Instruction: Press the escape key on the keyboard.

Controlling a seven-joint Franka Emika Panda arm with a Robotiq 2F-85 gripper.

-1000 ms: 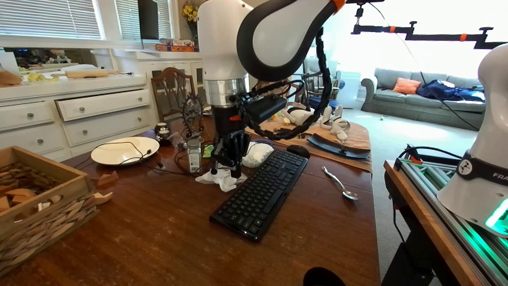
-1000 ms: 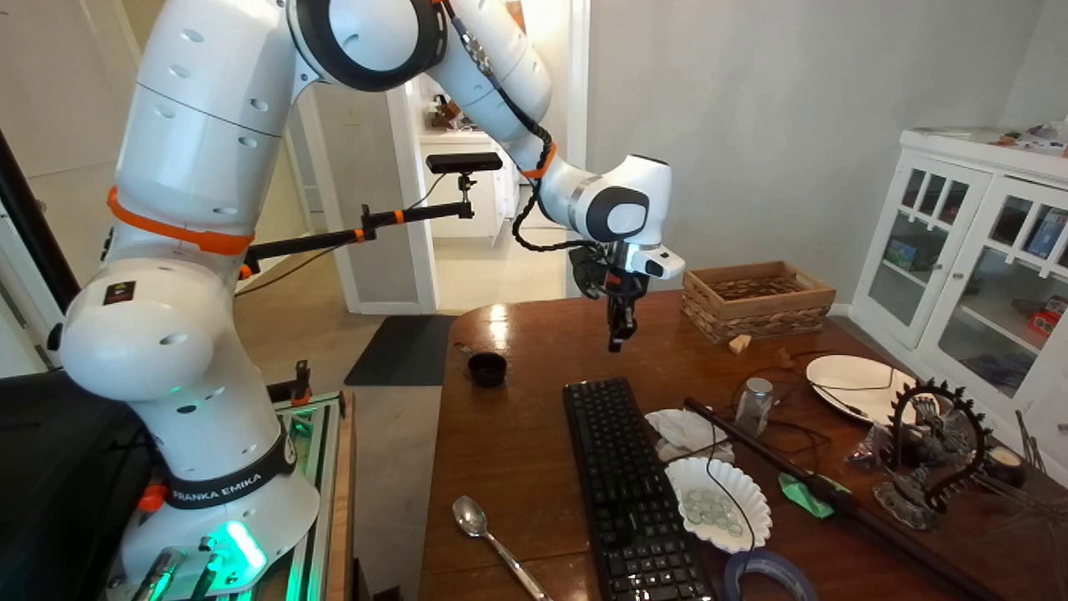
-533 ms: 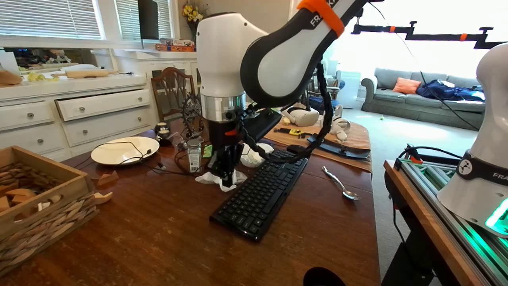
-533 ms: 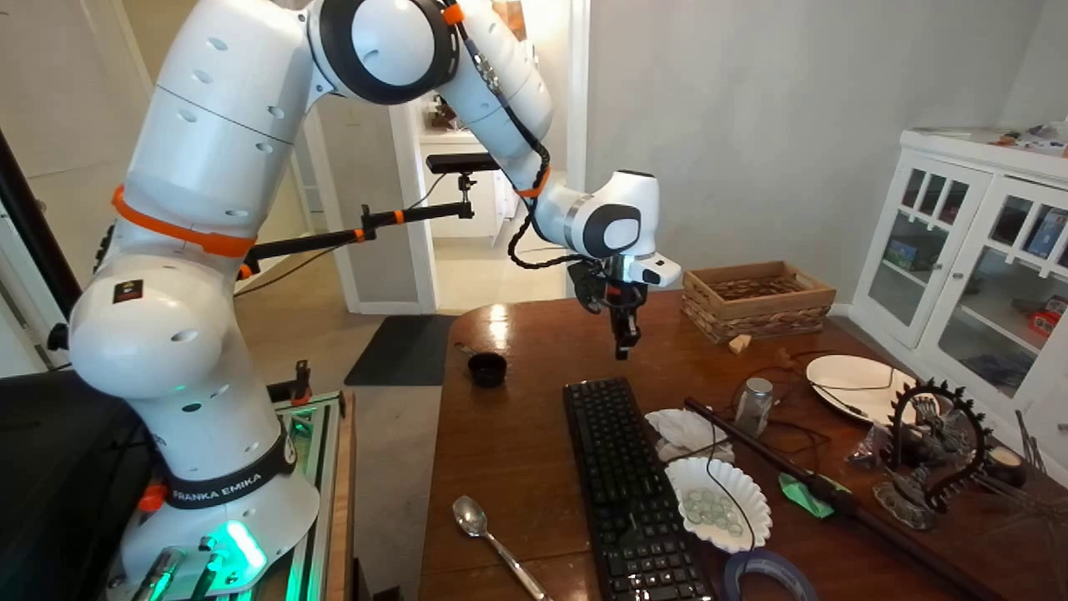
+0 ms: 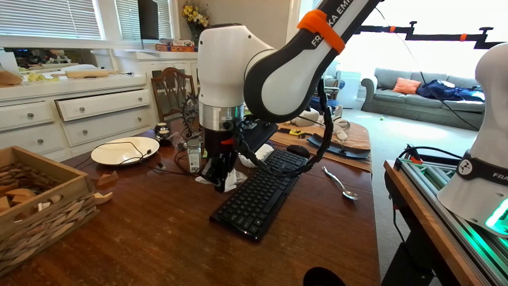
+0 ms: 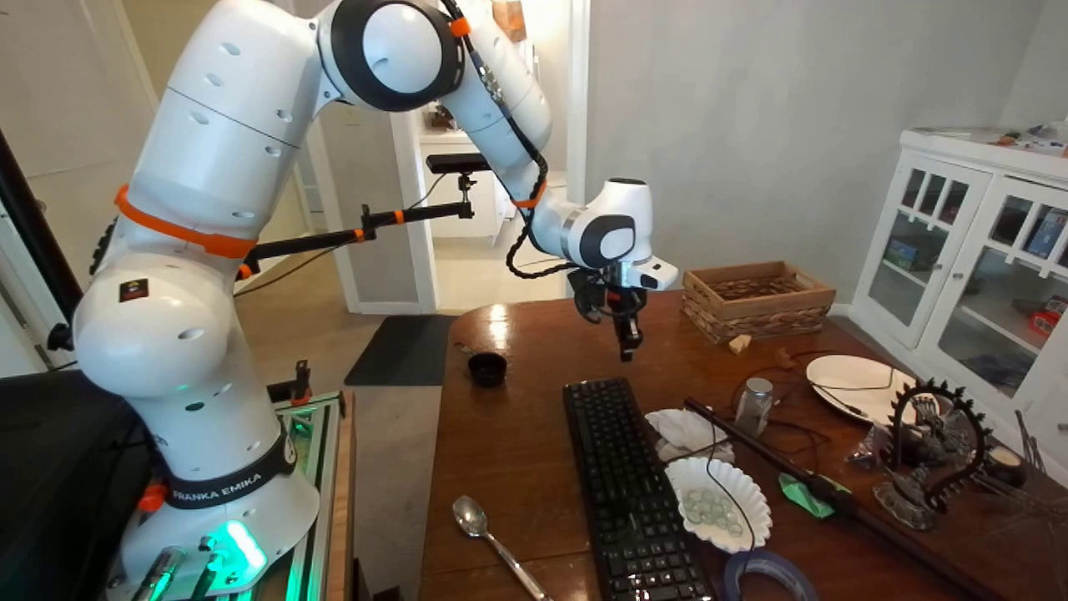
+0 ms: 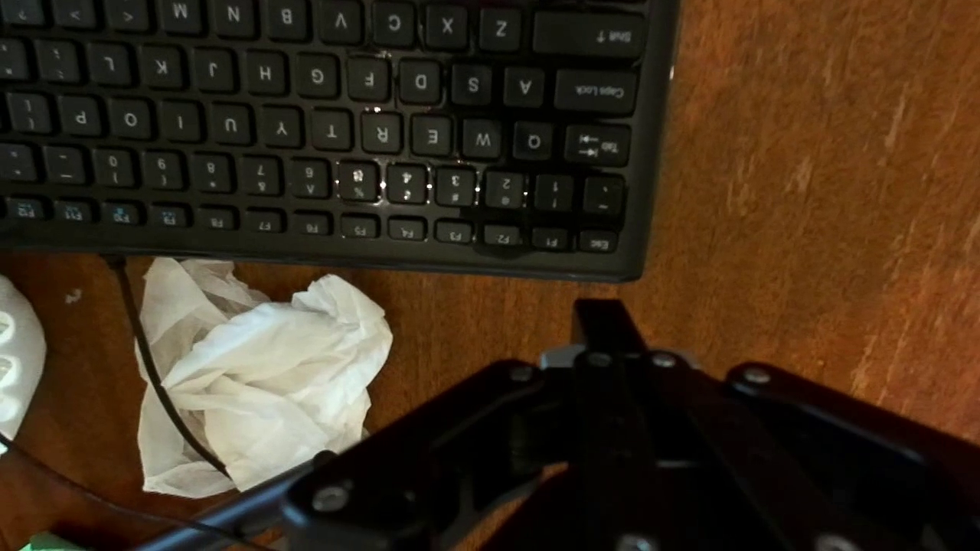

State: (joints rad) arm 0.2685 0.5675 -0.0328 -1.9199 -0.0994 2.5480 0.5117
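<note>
The black keyboard [image 7: 383, 134] lies flat on the wooden table and shows in both exterior views [image 5: 262, 190] [image 6: 626, 476]. In the wrist view its lettering is upside down. The escape key [image 7: 598, 242], marked Esc, is the end key of its outermost row, near the corner. In the exterior views this key is too small to make out. My gripper [image 7: 605, 314] is shut with its fingertips together and nothing between them. In the wrist view the tips show just outside the keyboard's edge near the escape key. In an exterior view the gripper [image 6: 627, 355] hangs above the table, beyond the keyboard's far end.
A crumpled white tissue [image 7: 276, 375] and a cable lie beside the keyboard. A white fluted bowl [image 6: 717, 505], a black pole [image 6: 868, 522] and a glass jar [image 6: 754, 406] stand or lie nearby. A spoon [image 6: 501, 534], black cup [image 6: 486, 369] and wooden basket [image 6: 758, 309] are further off.
The gripper has come down towards the table and shifted slightly left in an exterior view. Its fingers were together one second ago and are still together. The keyboard has not moved.
</note>
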